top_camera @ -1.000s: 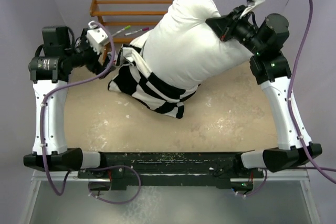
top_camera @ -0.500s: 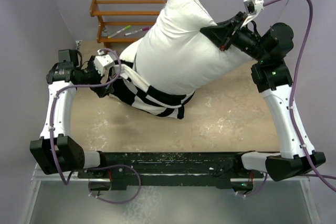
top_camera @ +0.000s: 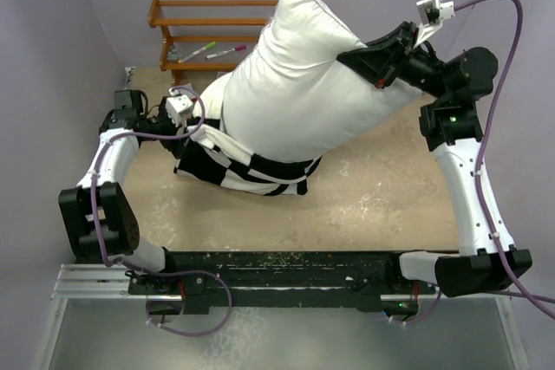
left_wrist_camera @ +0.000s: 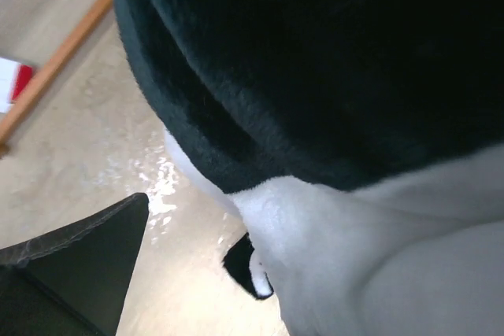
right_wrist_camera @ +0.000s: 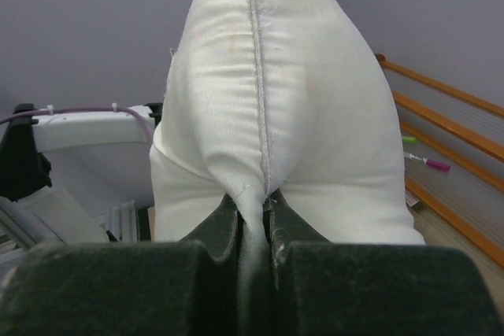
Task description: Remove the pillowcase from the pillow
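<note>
Walls (top_camera: 52, 32) plain pale lilac-grey, closing in on left, back and right. Bench (top_camera: 381, 197) top beige, mottled, with white scuffs and small glare patches. Wooden rack (top_camera: 208, 22) with orange-brown rails stands at far edge of bench, against back wall. On rack: green-capped marker (top_camera: 197, 50) and pink-capped marker (top_camera: 226, 51), side by side. Brushed metal plate (top_camera: 286, 340) along near edge. Light even, shadows soft.
</note>
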Motion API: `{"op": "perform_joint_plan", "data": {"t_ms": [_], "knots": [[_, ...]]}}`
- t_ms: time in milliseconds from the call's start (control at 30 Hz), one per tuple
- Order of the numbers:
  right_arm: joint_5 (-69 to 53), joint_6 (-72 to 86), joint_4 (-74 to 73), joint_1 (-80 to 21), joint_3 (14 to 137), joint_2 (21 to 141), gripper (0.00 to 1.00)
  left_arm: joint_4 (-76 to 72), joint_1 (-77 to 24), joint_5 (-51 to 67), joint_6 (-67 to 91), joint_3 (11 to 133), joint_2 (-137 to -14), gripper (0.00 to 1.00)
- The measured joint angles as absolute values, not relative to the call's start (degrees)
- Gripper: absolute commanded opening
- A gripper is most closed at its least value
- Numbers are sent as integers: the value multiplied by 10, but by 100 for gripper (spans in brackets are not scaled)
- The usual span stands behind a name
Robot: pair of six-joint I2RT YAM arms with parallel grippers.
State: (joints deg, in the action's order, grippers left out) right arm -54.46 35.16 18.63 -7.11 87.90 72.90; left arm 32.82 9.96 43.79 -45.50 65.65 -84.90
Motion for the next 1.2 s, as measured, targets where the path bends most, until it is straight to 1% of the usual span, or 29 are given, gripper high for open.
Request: {"op": "perform_joint_plan", "data": {"t_ms": [33, 100, 200, 267, 300, 533, 800, 967, 1200], "knots": [[-553, 370, 207, -66, 872, 729, 0, 326, 100, 443, -456, 656, -861, 85], [-564, 410, 251, -55, 857, 730, 0, 333, 100, 460, -462, 657, -886, 64], [-569, 458, 304, -36, 841, 733, 0, 373, 100, 494, -475, 664, -922, 21], [-567, 482, 328, -23, 836, 735, 0, 410, 100, 508, -492, 677, -947, 5], [-565, 493, 338, -18, 834, 736, 0, 426, 100, 508, -502, 685, -959, 0], [-526, 573, 399, 20, 834, 753, 0, 453, 116, 493, -516, 696, -970, 0], [-456, 643, 402, 42, 871, 786, 0, 428, 189, 477, -500, 695, -926, 0], [-418, 686, 407, 59, 877, 786, 0, 385, 238, 445, -492, 691, -920, 0], [-385, 717, 398, 83, 859, 760, 0, 371, 322, 447, -497, 689, -932, 0]]}}
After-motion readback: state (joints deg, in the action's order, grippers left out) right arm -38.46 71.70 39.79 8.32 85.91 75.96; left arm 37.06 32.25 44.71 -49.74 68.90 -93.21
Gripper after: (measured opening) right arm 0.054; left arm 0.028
